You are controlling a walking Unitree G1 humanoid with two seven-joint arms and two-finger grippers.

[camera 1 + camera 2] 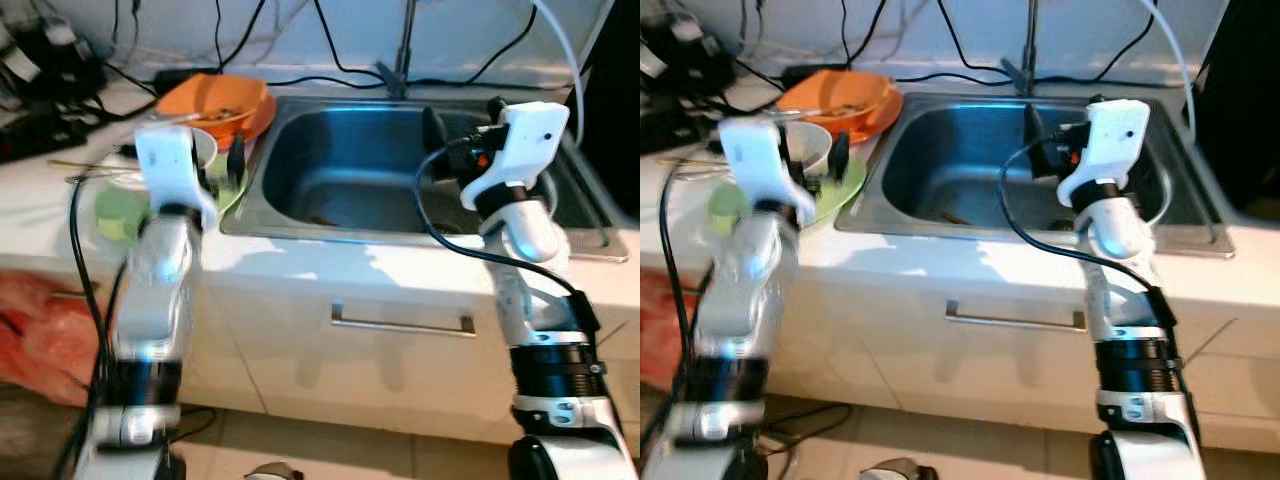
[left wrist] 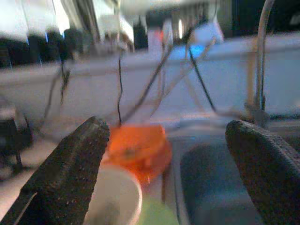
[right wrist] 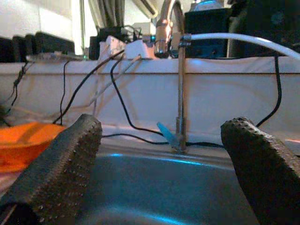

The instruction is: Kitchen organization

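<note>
An orange bowl point(image 1: 215, 100) sits on the counter left of the steel sink point(image 1: 300, 215). In front of it stand a white bowl point(image 1: 206, 146) and a green plate point(image 1: 228, 195). My left gripper point(image 1: 222, 165) hovers over the white bowl and green plate, and its fingers point(image 2: 75, 168) are spread wide, open and empty. In the left wrist view the orange bowl point(image 2: 138, 147) lies ahead between them. My right gripper point(image 1: 440, 130) hangs over the right side of the sink, open with nothing held. It faces the tap point(image 3: 180, 93).
A small brown scrap point(image 1: 320, 218) lies on the sink floor. Black cables point(image 1: 330, 50) and dark appliances point(image 1: 45, 70) crowd the back of the counter. A drawer handle point(image 1: 400, 325) is below the sink, and a red bag point(image 1: 30, 340) is low on the left.
</note>
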